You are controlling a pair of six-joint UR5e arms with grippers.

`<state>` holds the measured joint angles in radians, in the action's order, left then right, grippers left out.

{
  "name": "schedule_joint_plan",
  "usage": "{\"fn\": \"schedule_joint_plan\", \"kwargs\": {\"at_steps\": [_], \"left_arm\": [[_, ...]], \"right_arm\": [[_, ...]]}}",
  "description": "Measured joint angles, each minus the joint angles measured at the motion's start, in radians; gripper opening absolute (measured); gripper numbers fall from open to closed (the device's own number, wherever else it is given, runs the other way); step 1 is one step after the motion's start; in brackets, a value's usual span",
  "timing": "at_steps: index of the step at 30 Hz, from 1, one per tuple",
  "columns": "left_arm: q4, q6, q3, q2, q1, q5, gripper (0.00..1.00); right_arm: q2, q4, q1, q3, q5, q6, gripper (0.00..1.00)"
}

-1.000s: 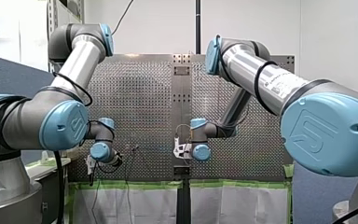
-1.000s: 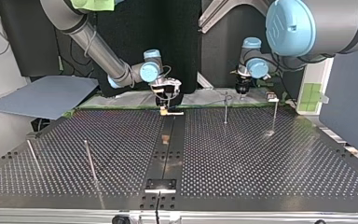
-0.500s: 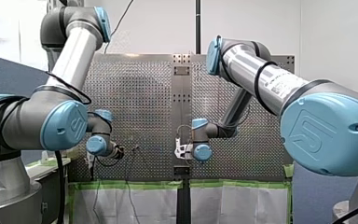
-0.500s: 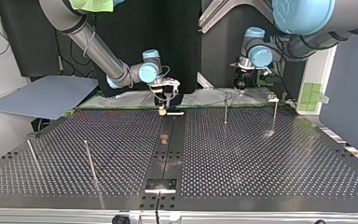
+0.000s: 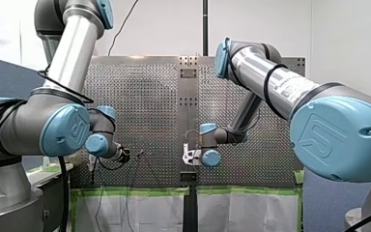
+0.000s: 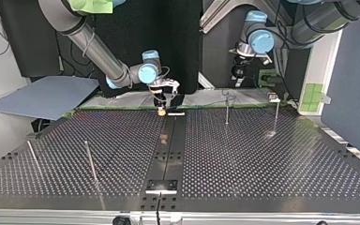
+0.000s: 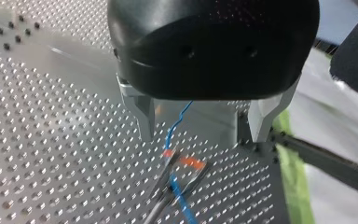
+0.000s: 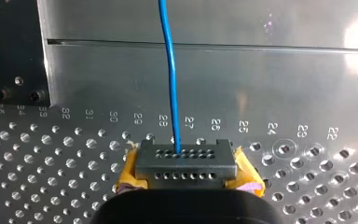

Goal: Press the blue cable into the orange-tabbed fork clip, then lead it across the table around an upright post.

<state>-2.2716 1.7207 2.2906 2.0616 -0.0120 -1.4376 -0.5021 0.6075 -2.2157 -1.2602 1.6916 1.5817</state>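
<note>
In the left wrist view the orange-tabbed fork clip [image 7: 187,163] stands on the perforated plate just ahead of my left gripper [image 7: 201,136]. The blue cable [image 7: 177,120] runs down between the open metal fingers [image 7: 143,115] and passes between the clip's prongs; the fingers do not touch it. My left gripper [image 6: 238,75] hangs above and behind the clip's post [image 6: 226,107] in the top view. My right gripper [image 8: 184,151], with yellow pads [image 8: 129,173], is shut on a grey block on the blue cable [image 8: 170,70], which leads straight ahead. It sits low over the table's middle strip [image 6: 164,101].
A second upright post [image 6: 276,114] stands near the clip at the top view's right. Two more thin posts [image 6: 90,161] [image 6: 33,157] stand at its left. A grey-blue sheet [image 6: 47,96] lies beyond the table's far left edge. Green tape lines the far edge.
My left gripper has lifted up and back from the fork clip. My right gripper has shifted only slightly, still holding the grey block.
</note>
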Motion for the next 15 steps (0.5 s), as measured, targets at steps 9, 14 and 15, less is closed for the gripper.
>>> {"fn": "schedule_joint_plan", "kwargs": {"at_steps": [9, 14, 15], "left_arm": [[0.06, 0.011, 0.027, 0.001, -0.044, -0.026, 1.0], [0.102, 0.04, 0.024, 0.004, -0.056, -0.038, 1.0], [0.11, 0.046, 0.022, 0.008, -0.059, -0.04, 1.0]], "right_arm": [[0.002, -0.001, 0.001, 0.0, 0.0, 0.003, 0.0], [0.003, 0.0, 0.001, 0.0, 0.0, 0.003, 0.0], [0.003, -0.001, 0.001, 0.0, 0.0, 0.003, 0.0]]}}
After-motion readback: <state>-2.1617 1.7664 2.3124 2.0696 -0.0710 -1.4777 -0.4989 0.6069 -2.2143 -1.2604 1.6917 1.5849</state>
